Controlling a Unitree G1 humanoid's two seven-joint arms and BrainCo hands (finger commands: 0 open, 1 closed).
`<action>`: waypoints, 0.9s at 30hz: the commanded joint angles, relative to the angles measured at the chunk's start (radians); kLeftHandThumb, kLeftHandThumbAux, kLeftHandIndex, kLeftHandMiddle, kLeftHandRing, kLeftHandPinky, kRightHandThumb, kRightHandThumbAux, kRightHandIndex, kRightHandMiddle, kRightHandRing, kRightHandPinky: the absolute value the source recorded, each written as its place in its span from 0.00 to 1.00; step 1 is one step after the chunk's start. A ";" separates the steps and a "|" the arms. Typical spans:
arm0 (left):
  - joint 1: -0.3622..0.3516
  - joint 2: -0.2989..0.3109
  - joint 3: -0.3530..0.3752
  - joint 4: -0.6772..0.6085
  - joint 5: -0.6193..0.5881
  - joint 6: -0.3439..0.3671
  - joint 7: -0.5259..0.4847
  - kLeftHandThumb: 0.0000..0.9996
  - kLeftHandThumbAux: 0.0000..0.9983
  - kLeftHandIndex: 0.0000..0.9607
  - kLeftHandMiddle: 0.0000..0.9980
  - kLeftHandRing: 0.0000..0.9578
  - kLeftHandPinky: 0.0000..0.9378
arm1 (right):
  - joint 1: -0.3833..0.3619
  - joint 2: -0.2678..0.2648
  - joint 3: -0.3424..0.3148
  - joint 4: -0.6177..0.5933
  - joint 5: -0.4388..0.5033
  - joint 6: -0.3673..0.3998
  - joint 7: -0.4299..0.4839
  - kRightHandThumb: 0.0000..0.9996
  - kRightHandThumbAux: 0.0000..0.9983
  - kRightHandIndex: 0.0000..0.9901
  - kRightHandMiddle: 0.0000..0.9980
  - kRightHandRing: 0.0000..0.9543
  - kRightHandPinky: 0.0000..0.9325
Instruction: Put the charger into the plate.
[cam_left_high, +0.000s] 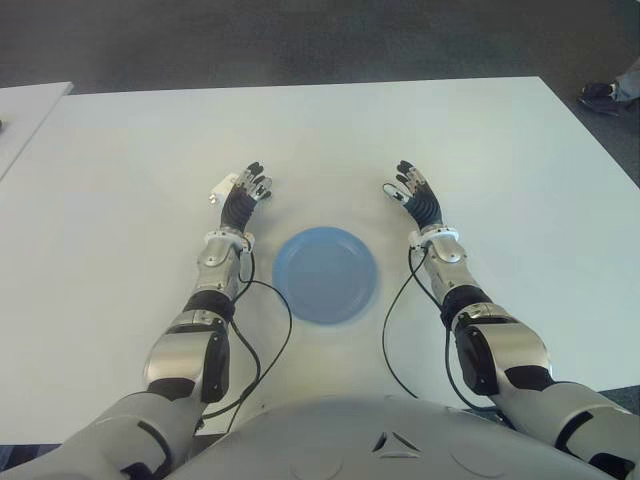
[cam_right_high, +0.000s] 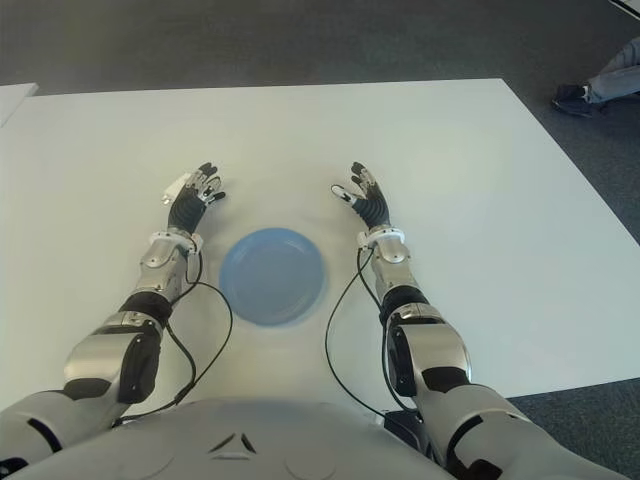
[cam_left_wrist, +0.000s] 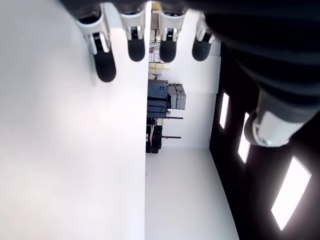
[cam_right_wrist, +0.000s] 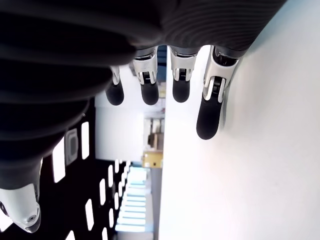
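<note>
A small white charger (cam_left_high: 222, 188) lies on the white table (cam_left_high: 330, 130), left of the round blue plate (cam_left_high: 326, 274), which holds nothing. My left hand (cam_left_high: 250, 188) shows just right of the charger, fingers stretched out, partly covering its right edge. The left wrist view shows those fingers (cam_left_wrist: 135, 46) straight with nothing in them; the charger is not seen there. My right hand (cam_left_high: 410, 190) is beyond the plate's right side, fingers spread and holding nothing, as the fingers (cam_right_wrist: 180, 80) in the right wrist view confirm.
Black cables (cam_left_high: 270, 330) run from both forearms across the table near the plate. A second white table (cam_left_high: 20, 115) shows at the far left. A person's shoe (cam_left_high: 600, 94) is on the dark floor past the table's far right corner.
</note>
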 joint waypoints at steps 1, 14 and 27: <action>0.031 0.032 -0.051 0.028 0.078 0.005 0.036 0.03 0.52 0.00 0.09 0.13 0.21 | 0.077 0.027 0.008 0.084 -0.023 0.090 -0.001 0.10 0.60 0.00 0.00 0.00 0.00; 0.197 0.187 -0.240 -0.576 0.470 0.218 0.194 0.04 0.62 0.11 0.26 0.30 0.35 | 0.076 0.026 0.002 0.081 -0.020 0.081 -0.006 0.11 0.60 0.00 0.00 0.00 0.00; 0.229 0.245 -0.342 -0.621 0.860 0.154 0.731 0.20 0.64 0.26 0.39 0.44 0.51 | 0.080 0.026 0.012 0.076 -0.029 0.079 -0.023 0.11 0.59 0.00 0.00 0.00 0.00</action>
